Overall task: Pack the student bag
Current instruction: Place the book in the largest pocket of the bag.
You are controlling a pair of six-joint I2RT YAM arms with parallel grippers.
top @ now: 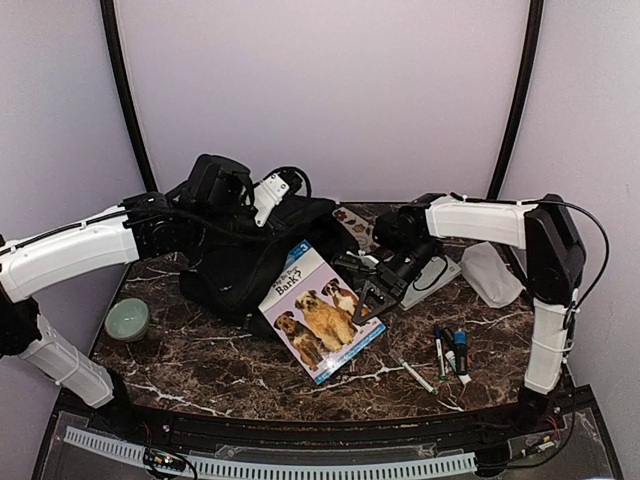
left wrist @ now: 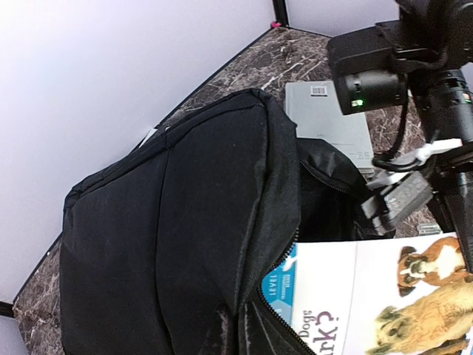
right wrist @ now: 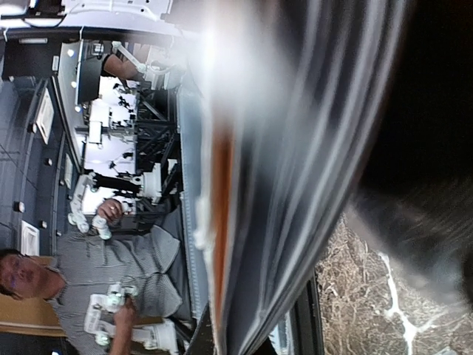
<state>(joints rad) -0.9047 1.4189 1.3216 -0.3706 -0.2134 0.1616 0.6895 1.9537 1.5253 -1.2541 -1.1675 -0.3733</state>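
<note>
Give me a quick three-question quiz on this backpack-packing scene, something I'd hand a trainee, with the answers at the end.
1. True or false: the dog book is fully inside the student bag.
2. What sits on the table left of the bag, near the left arm? A) a mug B) a green bowl C) scissors
3. Fill in: the tool clamped on the book's edge belongs to the ___ arm.

Key: 1 false, since most of the book sticks out of the opening. 2 B. 3 right, so it is the right tool.

Black student bag (top: 238,268), dog-print book (top: 320,315), brown white-veined marble table (top: 205,365)
</note>
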